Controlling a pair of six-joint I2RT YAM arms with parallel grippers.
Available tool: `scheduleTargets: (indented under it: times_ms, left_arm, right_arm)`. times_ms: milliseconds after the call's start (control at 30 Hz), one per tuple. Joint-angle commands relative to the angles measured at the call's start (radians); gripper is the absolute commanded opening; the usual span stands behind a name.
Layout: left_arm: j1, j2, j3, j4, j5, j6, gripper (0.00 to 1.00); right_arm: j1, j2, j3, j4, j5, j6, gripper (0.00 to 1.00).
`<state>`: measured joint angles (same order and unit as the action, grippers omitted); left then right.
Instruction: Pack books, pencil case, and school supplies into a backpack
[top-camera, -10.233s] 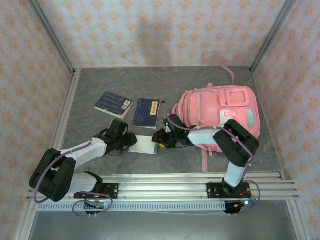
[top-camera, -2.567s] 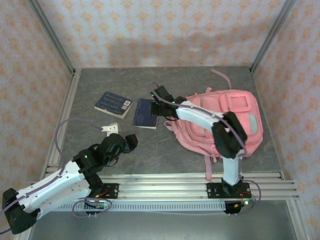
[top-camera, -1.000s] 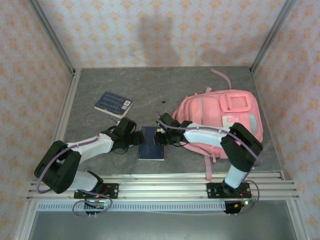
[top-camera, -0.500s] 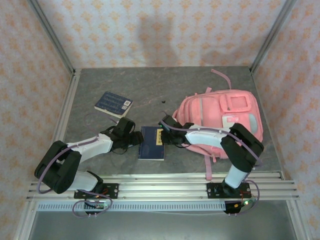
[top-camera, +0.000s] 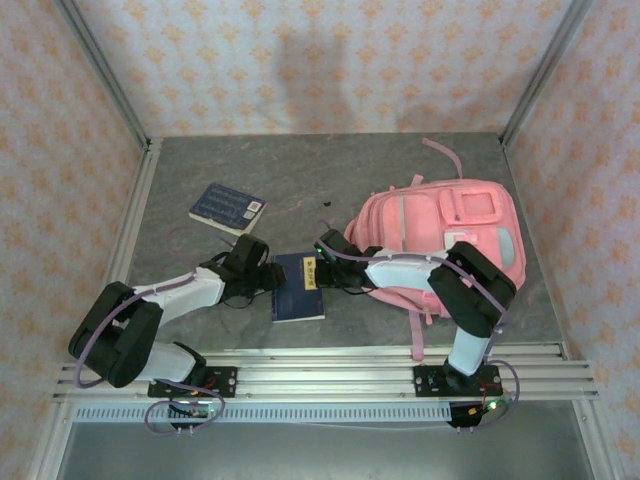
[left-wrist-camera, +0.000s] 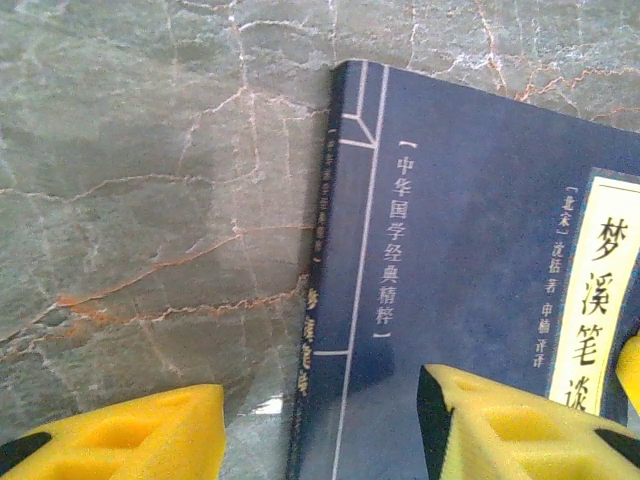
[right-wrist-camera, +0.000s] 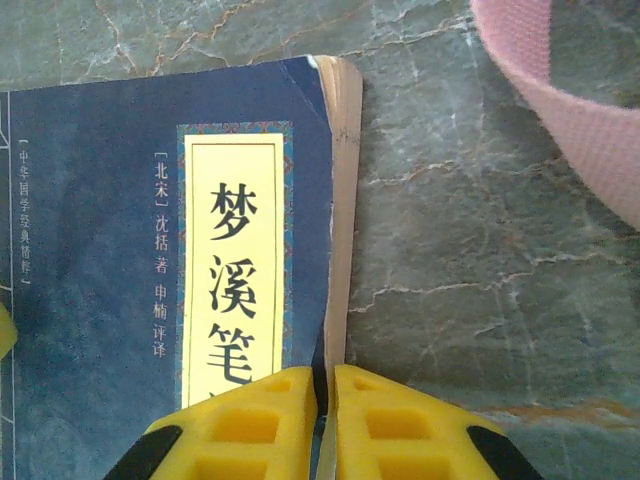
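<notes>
**Navy book drawn forward, now between both grippers**

Moved since a few seconds back: the navy book (top-camera: 298, 290) lay farther up the table (top-camera: 300, 165) beside its twin, and now it sits nearer the front rail, while the left arm, then pulled back to the near left, is stretched out to reach it.

That book lies flat, cover up, its yellow label (right-wrist-camera: 232, 260) towards the backpack side. The right gripper (top-camera: 322, 270) meets its right edge. In the right wrist view the yellow fingers (right-wrist-camera: 250, 425) are pressed almost together, clamped on the thin edge of the cover where it lifts off the page block. The left gripper (top-camera: 272, 276) is at the opposite, spine side with its jaws apart: one finger (left-wrist-camera: 120, 435) is over bare table and the other (left-wrist-camera: 520, 425) over the cover. Whether either one touches cannot be told.

Just right of the book, a pink strap (right-wrist-camera: 570, 100) crosses the stone surface. The backpack (top-camera: 440, 230) lies flat to the right, close to the book. A second navy book (top-camera: 228, 208) rests well apart, up and to the left.
</notes>
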<state>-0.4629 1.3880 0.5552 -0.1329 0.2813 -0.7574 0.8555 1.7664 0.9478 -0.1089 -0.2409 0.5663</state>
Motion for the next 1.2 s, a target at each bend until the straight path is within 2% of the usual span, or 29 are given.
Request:
scheduleTargets:
  times_ms: [0,533,967,1167]
  left_arm:
    - [-0.063,0.048,-0.011,0.255,0.214,0.003,0.53]
    - [-0.089,-0.007,-0.007,0.265,0.236,-0.014,0.55]
    - [-0.089,-0.283,-0.075,0.302,0.196,-0.095,0.56]
    - [-0.089,-0.268,-0.095,0.305,0.179,-0.096,0.56]
  right_arm:
    - [-0.001,0.048,-0.029,-0.011,-0.022,0.019,0.12]
    - [-0.003,0.074,-0.052,0.055,-0.070,0.058,0.11]
    - [-0.023,0.061,-0.097,0.093,-0.077,0.080,0.10]
    - [-0.025,0.048,-0.105,0.100,-0.080,0.086,0.10]
